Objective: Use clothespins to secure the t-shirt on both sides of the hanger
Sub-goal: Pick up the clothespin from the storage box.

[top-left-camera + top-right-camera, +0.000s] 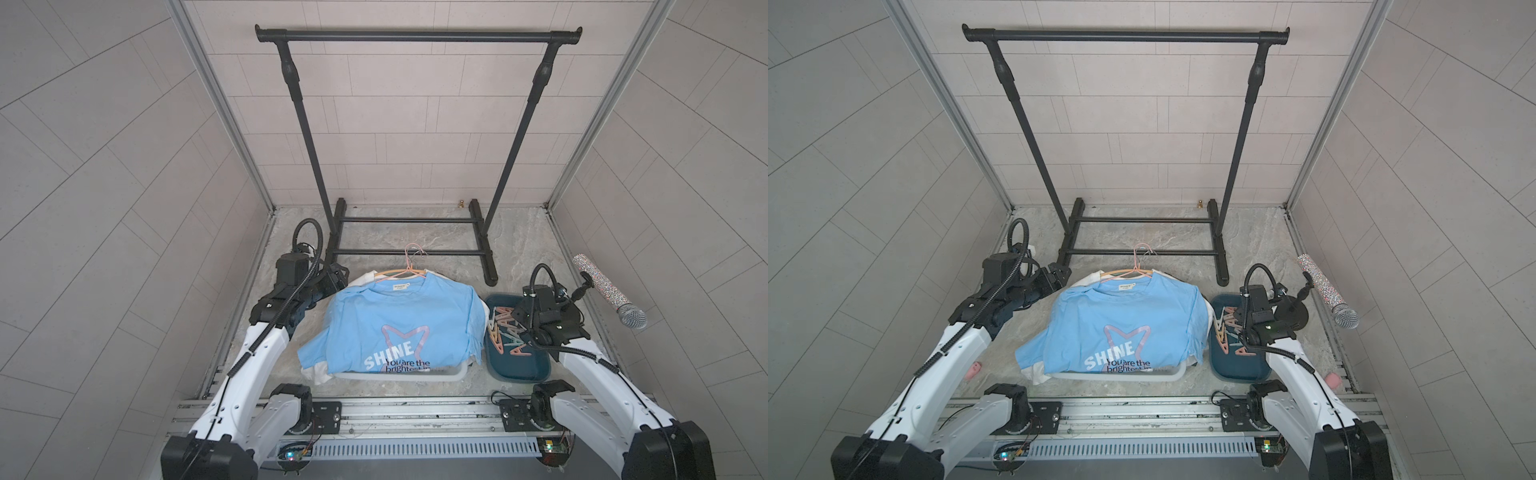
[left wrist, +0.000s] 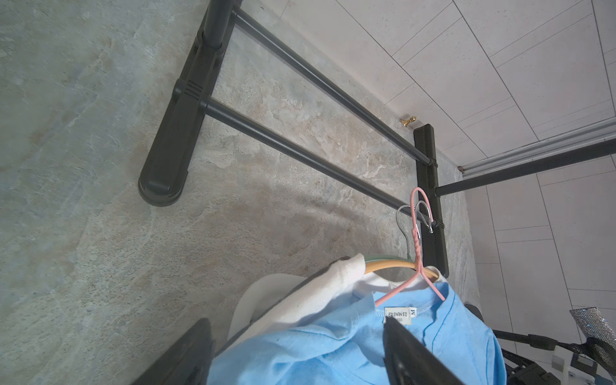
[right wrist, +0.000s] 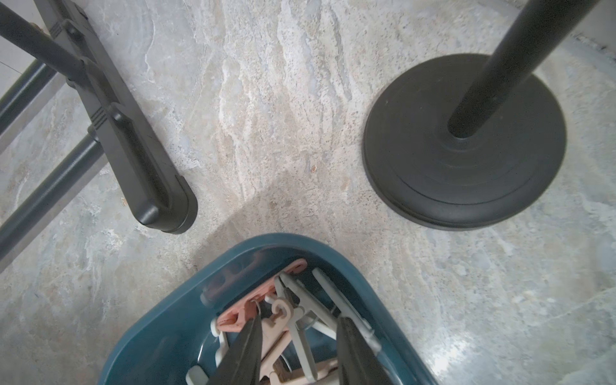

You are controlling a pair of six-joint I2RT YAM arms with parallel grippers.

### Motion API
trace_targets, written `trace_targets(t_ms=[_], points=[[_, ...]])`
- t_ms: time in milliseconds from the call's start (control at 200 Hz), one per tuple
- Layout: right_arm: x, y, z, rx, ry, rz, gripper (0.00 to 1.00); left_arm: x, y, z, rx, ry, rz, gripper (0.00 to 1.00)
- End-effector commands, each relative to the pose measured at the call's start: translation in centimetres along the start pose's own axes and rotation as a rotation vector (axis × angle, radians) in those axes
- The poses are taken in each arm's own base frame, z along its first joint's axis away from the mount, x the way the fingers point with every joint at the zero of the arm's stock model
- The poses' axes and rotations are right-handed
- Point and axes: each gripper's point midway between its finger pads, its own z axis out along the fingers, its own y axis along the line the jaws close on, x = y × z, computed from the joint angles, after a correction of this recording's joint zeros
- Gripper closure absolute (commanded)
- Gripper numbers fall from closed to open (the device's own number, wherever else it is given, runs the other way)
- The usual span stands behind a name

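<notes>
A light blue t-shirt [image 1: 399,324] [image 1: 1121,324] lies on a pile of clothes, its collar on a pink wire hanger [image 1: 409,266] [image 2: 416,240]. My left gripper [image 1: 336,277] [image 2: 295,323] stands open at the shirt's left shoulder, its fingers wide apart either side of the blue fabric. Several pastel clothespins [image 1: 507,332] [image 1: 1227,328] lie in a dark teal tray [image 1: 519,374] [image 3: 160,333] to the right of the shirt. My right gripper [image 1: 519,318] [image 3: 300,318] is down in the tray, its fingers closed against a peach clothespin [image 3: 266,333] and a grey-white one [image 3: 300,330].
A black clothes rack [image 1: 415,35] stands behind, its right foot [image 3: 133,143] close to the tray. A glittery microphone [image 1: 609,291] on a round black base [image 3: 463,140] stands at the right. The shirts rest on a white basket [image 1: 399,376]. A small pink thing [image 1: 972,370] lies by the left arm.
</notes>
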Motion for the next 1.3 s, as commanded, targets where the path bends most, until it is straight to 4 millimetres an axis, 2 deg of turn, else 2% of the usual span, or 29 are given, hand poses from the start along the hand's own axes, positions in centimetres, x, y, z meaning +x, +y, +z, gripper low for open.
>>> trace_targets(t_ms=[0,335,480,696,856,981,1296], points=[[-0.3,0.3,0.5,-0.016,-0.023,0.055,0.59,0.6,0.1,0.2,0.000,0.021,0.010,0.16],[0.7,0.7,2.1,-0.022,0.011,0.049,0.65,0.6,0.3,0.2,-0.005,0.017,0.003,0.17],[1.0,0.6,2.6,-0.019,0.012,0.052,0.71,0.7,0.4,0.3,-0.008,0.019,-0.002,0.17],[1.5,0.4,3.1,-0.012,0.025,0.055,0.73,0.6,0.5,0.3,-0.012,0.015,-0.003,0.17],[1.5,0.4,3.1,-0.015,0.021,0.052,0.78,0.6,0.5,0.3,-0.015,0.014,-0.005,0.17],[1.2,0.4,2.9,-0.020,0.006,0.055,0.86,0.6,0.5,0.3,-0.013,0.013,-0.006,0.17],[1.2,0.5,2.5,-0.048,-0.001,0.080,0.95,0.7,0.5,0.4,-0.015,0.016,-0.009,0.18]])
